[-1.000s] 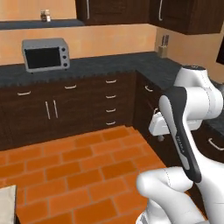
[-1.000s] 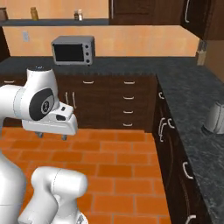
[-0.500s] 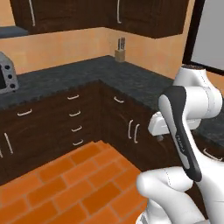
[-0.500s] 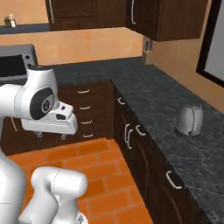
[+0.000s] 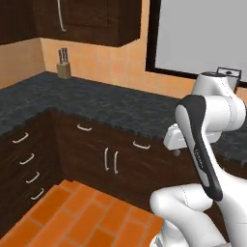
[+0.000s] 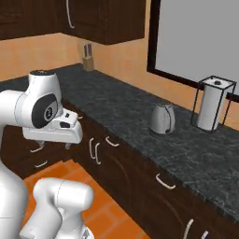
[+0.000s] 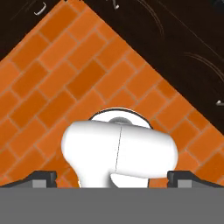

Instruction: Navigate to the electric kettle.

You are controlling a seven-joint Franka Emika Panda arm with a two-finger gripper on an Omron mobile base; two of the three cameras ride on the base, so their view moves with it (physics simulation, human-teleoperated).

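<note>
Kettle stood on the dark speckled counter in the right base view, silver-grey with a dark lid, upright and well apart from the arm; just beside it toward the window stood a tall pale cylinder in a black wire frame, not touching it; a knife block sat far along the same counter in the corner, against the orange wall, and showed again in the left base view. The gripper hung folded close under the white arm, above the orange brick floor and in front of the dark cabinet doors; from the hand view its two dark fingertips stood far apart at the bottom corners, so the tool was wide and held nothing; the brick floor and the dark cabinet fronts lay beyond them. A large pale window in a dark frame rose behind the counter.
</note>
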